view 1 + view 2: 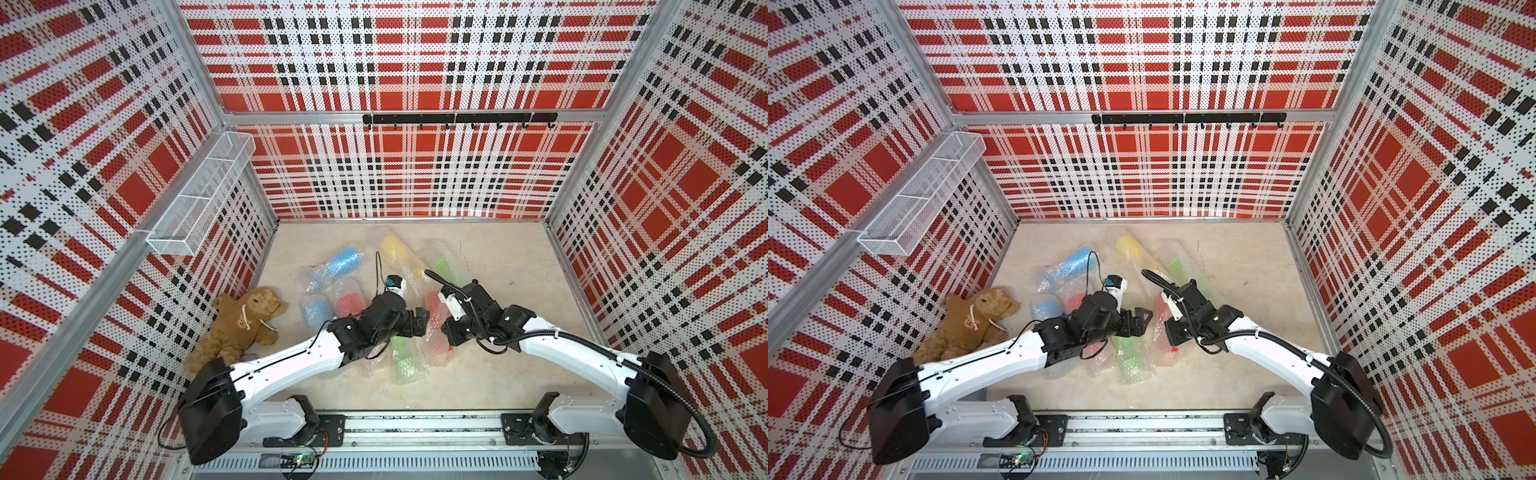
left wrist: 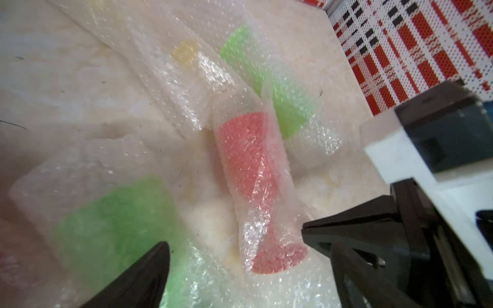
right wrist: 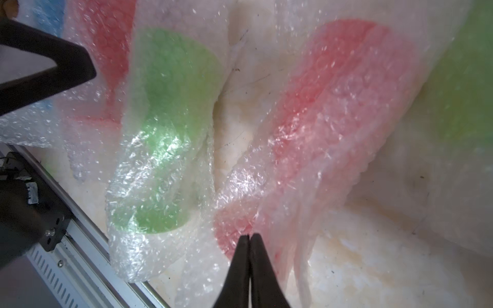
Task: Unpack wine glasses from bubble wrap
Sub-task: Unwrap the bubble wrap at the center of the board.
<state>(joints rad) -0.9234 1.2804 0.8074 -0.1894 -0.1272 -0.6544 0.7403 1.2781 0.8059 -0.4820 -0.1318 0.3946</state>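
Seven goblets point(image 1: 347, 259), all inside wrap point(image 3: 314, 202), lie jumbled on the tabletop point(image 1: 519, 291). They sit apart from the bear point(image 1: 243, 322), on its side nearer the right arm.

Right tool point(image 3: 249, 237): jaws closed, tips together at the foot end of the red goblet point(image 2: 248, 160) on the pile's far side from the bear. It appears to pinch a fold of film, not the foot. Judged reason: the wrap runs loose past the foot there, so the film can be drawn off without dragging the goblet.

Left tool point(image 1: 420, 322): jaws wide, holding nothing. It hovers on the bear's side of the red goblet, above a green goblet point(image 1: 401, 357). Judged: ready to pin the goblet or take the opposite edge.

Writing: none legible. The bear's chest patch is too small to read, and no brand marks can be made out.
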